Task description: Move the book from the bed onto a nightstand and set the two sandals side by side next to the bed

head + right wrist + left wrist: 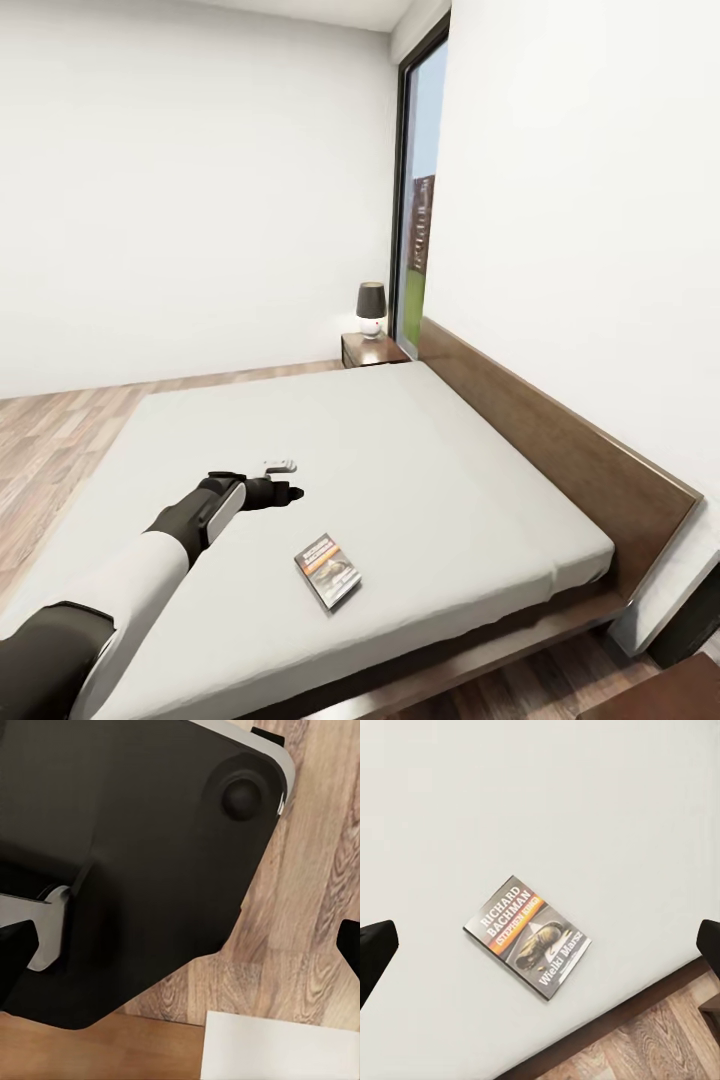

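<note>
Left gripper (282,492) hangs over the bed (420,440), spread wide and empty, touching nothing; in its wrist view the fingertips (375,949) sit far apart at either edge with the book (527,936) framed between them. The book lies flat on the mattress near the near side edge, just beyond and below the gripper, cover up, its long axis slanted to the bed's edge. This arm is plainly the nearer one. The right gripper (180,945) hangs down by the robot's base over the floor (300,945), apparently spread too, holding nothing. A nightstand (372,350) with a lamp (371,308) stands far off at the headboard corner.
</note>
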Robot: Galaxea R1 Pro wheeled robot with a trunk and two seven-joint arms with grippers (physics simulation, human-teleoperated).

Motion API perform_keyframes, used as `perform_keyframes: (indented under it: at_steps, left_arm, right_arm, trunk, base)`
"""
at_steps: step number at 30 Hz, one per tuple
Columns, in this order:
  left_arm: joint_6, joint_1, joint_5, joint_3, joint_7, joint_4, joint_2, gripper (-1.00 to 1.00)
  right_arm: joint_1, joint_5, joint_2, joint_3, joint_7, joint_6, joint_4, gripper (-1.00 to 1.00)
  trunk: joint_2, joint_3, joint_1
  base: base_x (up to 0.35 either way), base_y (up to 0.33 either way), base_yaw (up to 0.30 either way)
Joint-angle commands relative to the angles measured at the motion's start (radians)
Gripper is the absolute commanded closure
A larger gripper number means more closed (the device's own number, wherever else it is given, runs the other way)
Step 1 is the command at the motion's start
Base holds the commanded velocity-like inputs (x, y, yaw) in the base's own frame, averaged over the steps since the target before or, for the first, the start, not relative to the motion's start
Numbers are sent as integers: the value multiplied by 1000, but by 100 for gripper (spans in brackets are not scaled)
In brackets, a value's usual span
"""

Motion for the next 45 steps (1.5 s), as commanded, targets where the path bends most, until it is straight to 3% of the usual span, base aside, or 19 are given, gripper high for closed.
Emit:
perform_keyframes:
  at_steps: [1,45]
  left_arm:
    - [4,-1,2,-4,-1,-1,1,-100]
    - [4,-1,2,-6,2,-1,-1,-100]
  right_arm:
    - [0,1,0,7,3,1,1,-100]
    - [4,1,5,7,3,1,0,-100]
  trunk:
    - [-1,-2,0]
    - [-1,-10,0]
  base:
    - [1,0,-2]
    - [27,19,-6]
